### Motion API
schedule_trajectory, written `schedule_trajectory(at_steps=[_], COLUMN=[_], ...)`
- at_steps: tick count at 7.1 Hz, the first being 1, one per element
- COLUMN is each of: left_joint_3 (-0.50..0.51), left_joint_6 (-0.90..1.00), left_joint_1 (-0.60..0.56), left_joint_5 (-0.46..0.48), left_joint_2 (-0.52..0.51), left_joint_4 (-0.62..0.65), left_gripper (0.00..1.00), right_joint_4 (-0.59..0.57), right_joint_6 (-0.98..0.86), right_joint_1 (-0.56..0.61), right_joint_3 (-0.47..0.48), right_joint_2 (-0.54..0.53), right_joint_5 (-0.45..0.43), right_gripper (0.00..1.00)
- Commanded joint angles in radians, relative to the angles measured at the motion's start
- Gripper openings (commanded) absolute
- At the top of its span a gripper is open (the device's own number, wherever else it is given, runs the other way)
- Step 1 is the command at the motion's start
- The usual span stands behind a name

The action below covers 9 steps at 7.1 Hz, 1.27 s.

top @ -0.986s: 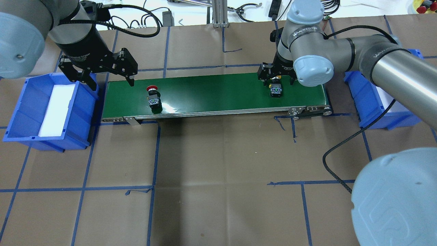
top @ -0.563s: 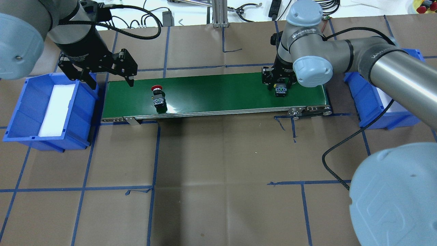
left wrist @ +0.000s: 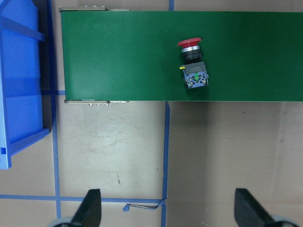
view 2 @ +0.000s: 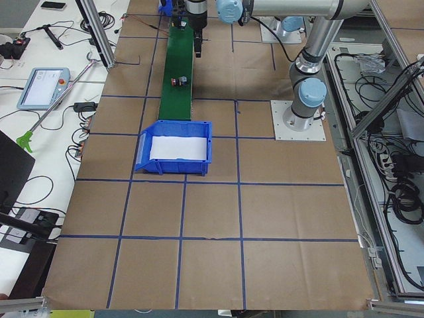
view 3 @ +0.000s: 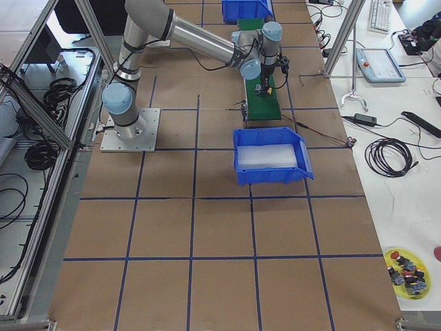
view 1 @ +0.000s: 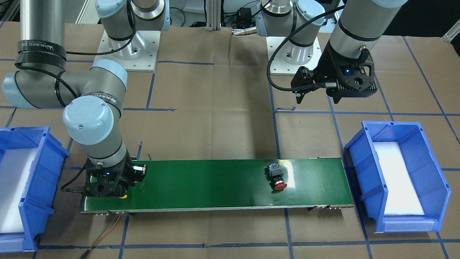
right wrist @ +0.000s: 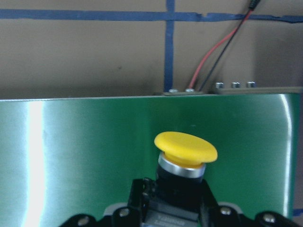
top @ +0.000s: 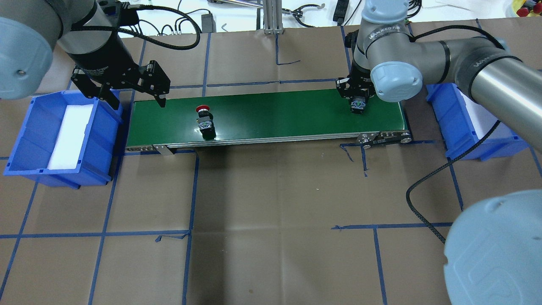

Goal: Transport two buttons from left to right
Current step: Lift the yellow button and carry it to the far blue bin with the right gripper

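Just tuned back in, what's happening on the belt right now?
The right tool is down at the right end of the green belt, closed on the yellow button. The red button lies on its side nearer the belt's left end, untouched. The left tool hangs open above that left end, beside the left blue bin, holding nothing. Neither button is in the right blue bin yet.

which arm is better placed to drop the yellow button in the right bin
Right. The right gripper is shut on the yellow button at the belt's right end, next to the right bin. The left gripper is open at the belt's far end, by the other bin.
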Motion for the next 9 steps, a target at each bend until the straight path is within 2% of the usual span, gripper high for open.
schedule_trajectory(at_steps=[1,2,3,4,6,7,8,9], left_joint_3=[0.0,0.0,-0.004,-0.004,-0.004,-0.004,-0.004,-0.004], left_joint_6=[0.021,0.021,0.021,0.021,0.021,0.019,0.019,0.019], left_joint_1=[0.0,0.0,0.002,0.002,0.0,0.0,0.0,0.0], left_joint_5=[-0.003,-0.005,-0.005,-0.006,-0.006,-0.008,-0.008,-0.008], left_joint_2=[0.001,0.001,0.004,0.004,0.006,0.007,0.007,0.006], left_joint_4=[0.0,0.0,0.0,0.0,0.0,0.0,0.0,0.0], left_gripper=[1.0,1.0,1.0,1.0,1.0,1.0,1.0,1.0], right_joint_4=[0.126,0.251,0.312,0.314,0.303,0.297,0.267,0.155], right_joint_6=[-0.134,-0.263,-0.413,-0.557,-0.799,-0.86,-0.902,-0.945], right_joint_1=[-0.105,-0.179,-0.269,-0.367,-0.486,-0.54,-0.577,-0.594], right_joint_3=[-0.069,-0.155,-0.217,-0.223,-0.219,-0.211,-0.153,-0.072], right_joint_2=[-0.108,-0.116,-0.107,-0.09,-0.038,-0.006,0.014,0.012], right_joint_5=[-0.026,-0.023,-0.014,0.051,0.081,0.096,0.174,0.187], right_gripper=[0.02,0.02,0.02,0.02,0.01,0.0,0.0,0.0])
